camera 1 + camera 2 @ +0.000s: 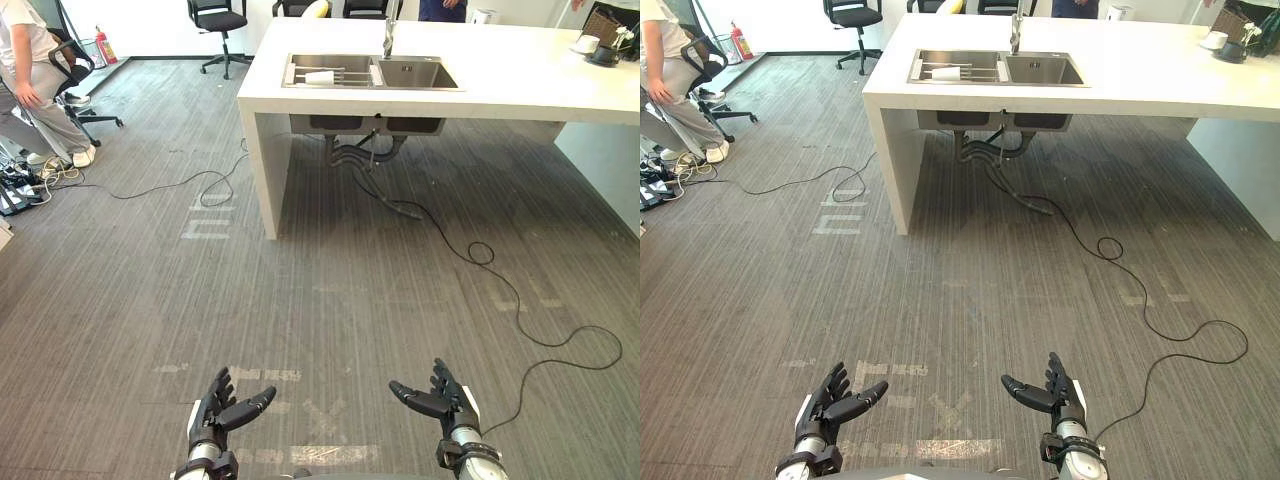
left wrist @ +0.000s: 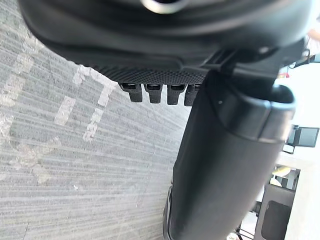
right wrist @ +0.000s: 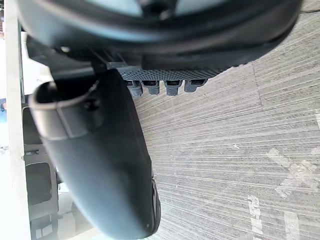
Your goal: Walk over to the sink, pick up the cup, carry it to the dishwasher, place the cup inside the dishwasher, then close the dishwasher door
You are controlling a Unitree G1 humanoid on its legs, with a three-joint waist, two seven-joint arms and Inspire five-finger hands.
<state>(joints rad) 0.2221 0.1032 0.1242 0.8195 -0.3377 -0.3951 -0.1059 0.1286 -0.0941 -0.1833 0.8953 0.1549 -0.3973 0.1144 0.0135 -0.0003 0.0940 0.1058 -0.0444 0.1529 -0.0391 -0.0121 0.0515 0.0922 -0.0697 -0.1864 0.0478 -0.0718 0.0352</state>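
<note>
Cup (image 1: 320,76) lies in the left basin of the sink (image 1: 415,73), set in the tabletop (image 1: 500,75) well off at 12 o'clock. Left hand (image 1: 215,408) and right hand (image 1: 447,403) hang low, fingers apart and empty, likely because the walk-over comes first and nothing is in reach.

- Grey striped carpet floor (image 1: 330,290) with worn white tape marks (image 1: 205,228).
- White bench (image 1: 520,85) far ahead.
- Black office chair (image 1: 220,22) by the white wall (image 1: 150,25).
- Red fire extinguisher (image 1: 105,45) at far left.

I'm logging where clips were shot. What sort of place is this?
Likely an office kitchen or lab mock-up: a white counter with a steel sink set in it, and a wheeled office chair beyond.
</note>
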